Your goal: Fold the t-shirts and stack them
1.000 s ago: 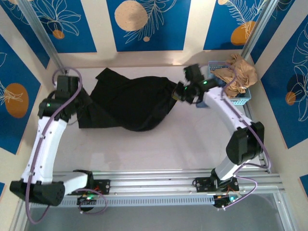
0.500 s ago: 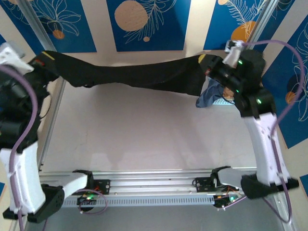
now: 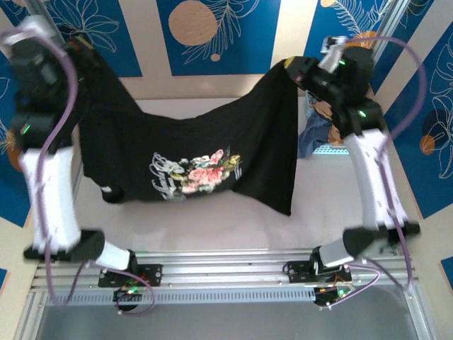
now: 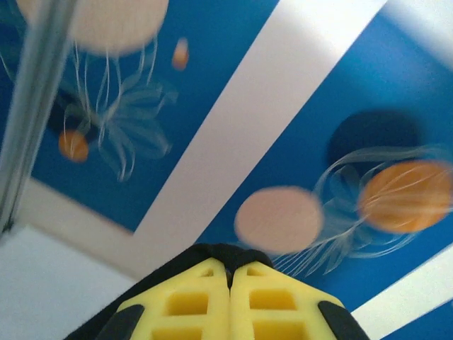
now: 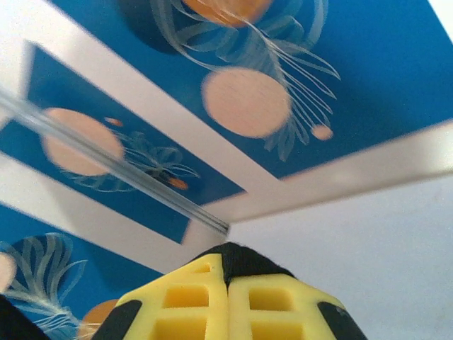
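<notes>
The pale table (image 3: 212, 227) fills the lower middle of the top view, with the blue patterned back wall (image 3: 212, 35) across the upper edge. Over it hangs the black t-shirt (image 3: 141, 134), spread wide from the upper left corner to the upper right and sagging in the centre, its right side dropping lowest toward the middle right of the table. The left arm (image 3: 49, 191) rises along the left edge and the right arm (image 3: 371, 177) along the right edge, both reaching high. A pink-and-white flower print (image 3: 202, 170) faces the camera at the centre of the frame. Behind the right arm, at the right middle, a blue cloth (image 3: 309, 136) hangs beside a pale basket (image 3: 333, 150). The left gripper (image 3: 74, 51) at the upper left and the right gripper (image 3: 297, 69) at the upper right each pinch a top corner of the shirt. In the left wrist view, the left gripper (image 4: 228, 265) has its yellow fingers (image 4: 187, 301) pressed together, black cloth bunched at their tips; the right gripper (image 5: 228, 265) looks the same at the bottom of the right wrist view.
</notes>
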